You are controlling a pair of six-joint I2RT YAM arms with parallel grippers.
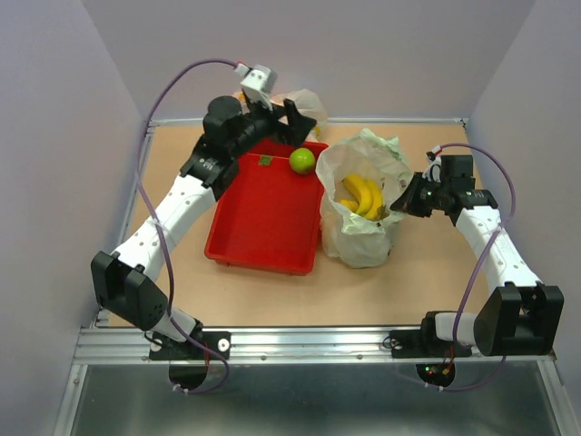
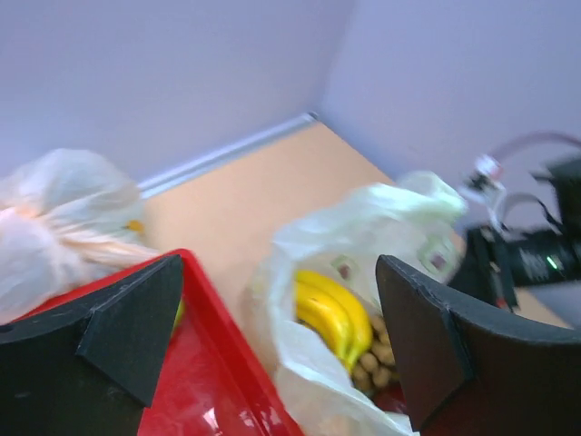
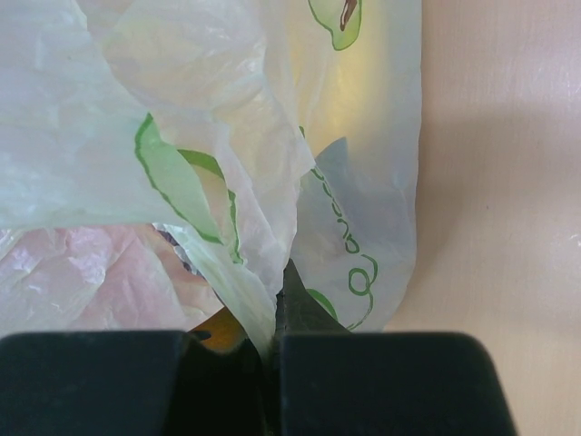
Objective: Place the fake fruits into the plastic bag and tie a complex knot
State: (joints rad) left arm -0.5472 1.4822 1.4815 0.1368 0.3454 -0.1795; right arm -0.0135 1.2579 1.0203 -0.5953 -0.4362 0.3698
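The pale-green plastic bag (image 1: 361, 238) stands open right of the red tray (image 1: 263, 218). Two yellow bananas (image 1: 361, 195) lie inside it. In the left wrist view the bananas (image 2: 332, 309) rest on brown berries (image 2: 376, 356) in the bag (image 2: 363, 227), with something dark red below them. The green apple (image 1: 302, 161) sits in the tray's far right corner. My left gripper (image 1: 289, 130) is open and empty above the tray's far edge (image 2: 277, 272). My right gripper (image 1: 406, 200) is shut on the bag's right rim (image 3: 275, 318). An orange fruit (image 3: 218, 329) shows through the bag (image 3: 227, 136).
An orange-peach knotted bag (image 1: 307, 103) lies behind the tray at the back wall and shows in the left wrist view (image 2: 54, 232). Walls enclose the table on three sides. The right arm (image 2: 536, 254) is right of the bag.
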